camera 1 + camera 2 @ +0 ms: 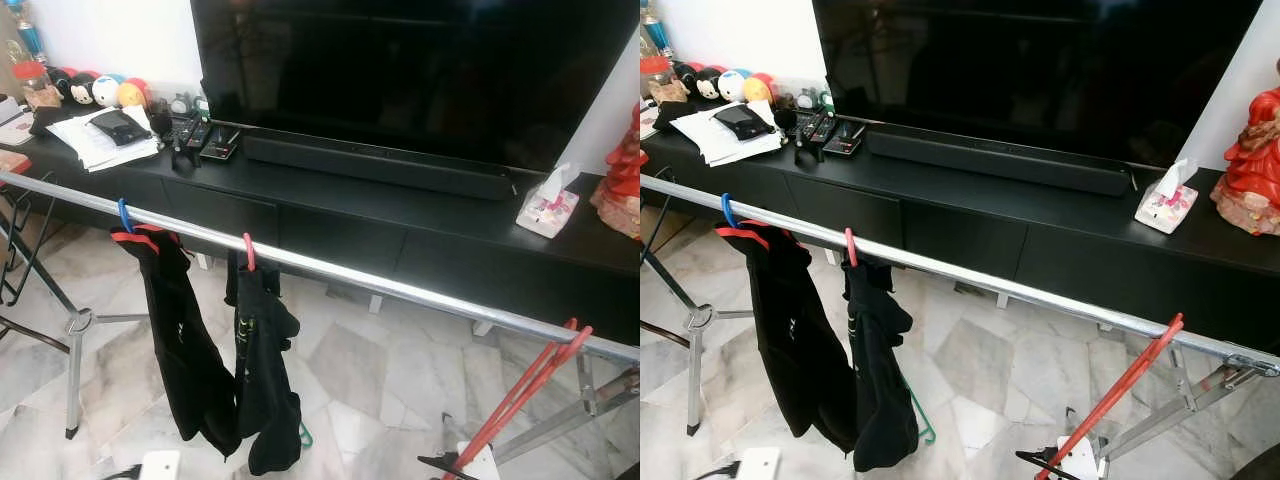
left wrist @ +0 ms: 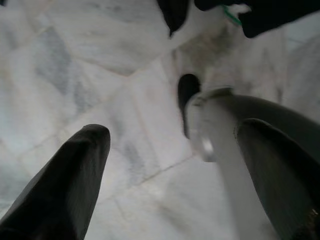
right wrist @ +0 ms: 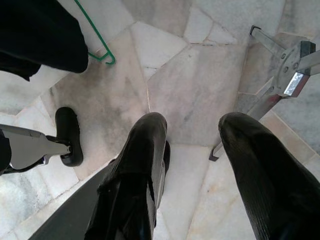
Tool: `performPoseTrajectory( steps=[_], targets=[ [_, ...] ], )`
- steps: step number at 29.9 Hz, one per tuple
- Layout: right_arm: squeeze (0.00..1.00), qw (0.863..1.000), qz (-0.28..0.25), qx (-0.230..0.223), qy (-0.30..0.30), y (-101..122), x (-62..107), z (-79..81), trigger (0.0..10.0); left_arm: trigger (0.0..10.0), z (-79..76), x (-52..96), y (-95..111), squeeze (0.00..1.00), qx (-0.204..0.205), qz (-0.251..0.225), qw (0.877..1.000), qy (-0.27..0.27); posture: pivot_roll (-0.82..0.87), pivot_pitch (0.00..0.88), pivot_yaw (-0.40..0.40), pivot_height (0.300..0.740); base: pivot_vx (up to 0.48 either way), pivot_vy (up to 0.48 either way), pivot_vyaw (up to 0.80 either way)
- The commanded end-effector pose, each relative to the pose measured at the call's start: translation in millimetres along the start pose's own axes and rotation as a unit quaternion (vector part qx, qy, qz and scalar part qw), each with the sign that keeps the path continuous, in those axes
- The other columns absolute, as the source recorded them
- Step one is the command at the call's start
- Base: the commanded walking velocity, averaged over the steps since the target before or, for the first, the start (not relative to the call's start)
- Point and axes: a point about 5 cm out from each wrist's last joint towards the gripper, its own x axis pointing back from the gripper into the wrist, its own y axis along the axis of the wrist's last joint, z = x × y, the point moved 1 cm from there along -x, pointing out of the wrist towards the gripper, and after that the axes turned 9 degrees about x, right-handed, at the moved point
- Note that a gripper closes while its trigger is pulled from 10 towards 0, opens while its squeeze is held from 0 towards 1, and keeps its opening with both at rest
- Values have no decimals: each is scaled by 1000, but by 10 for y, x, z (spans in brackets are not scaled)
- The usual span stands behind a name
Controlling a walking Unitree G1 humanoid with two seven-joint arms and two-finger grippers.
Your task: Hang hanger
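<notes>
left pincer (image 2: 170, 150) agape, right pincer (image 3: 200, 145) (likewise)

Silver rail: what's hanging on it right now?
On the silver rail: two black garments on a blue hook and a pink hook; red hanger rests against it. The hangers' bodies are covered by cloth.

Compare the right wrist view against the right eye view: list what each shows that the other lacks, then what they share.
Right wrist view: the right gripper, fingers apart and empty, pointing down at the marble floor.

Right eye view: the silver rail with the red hanger hooked near its right end, the television and the tissue box.

Shared: the black garments, the green hanger, the floor and the rack's metal legs.
</notes>
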Motion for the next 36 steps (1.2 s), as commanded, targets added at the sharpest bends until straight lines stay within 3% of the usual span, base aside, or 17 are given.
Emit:
performPoseTrajectory(
  steps=[1,8,10,13,36],
  targets=[
    [0,1000,4,2,-4,-14,6,-26,10000,10000,-62,-3,-11,0,-12,2,1000,-3,-97,0,-41,740,0,0,0],
    [0,1000,6,0,-13,-31,11,-40,10000,10000,-313,-1,-77,0,-11,5,1000,-15,-96,0,-42,740,0,0,0],
    [0,1000,6,-1,-13,-26,10,-42,10000,10000,-141,-5,-33,0,-9,4,1000,-5,-97,0,-42,740,0,0,0],
    [0,1000,5,-1,-13,-23,9,-39,10000,10000,-57,-4,-11,0,-8,3,1000,0,-97,0,-42,740,0,81,0],
    [0,1000,9,9,-12,3,-25,94,10000,10000,14,2,-13,0,1,5,1000,-3,-93,0,-46,740,0,277,0]
  ],
)
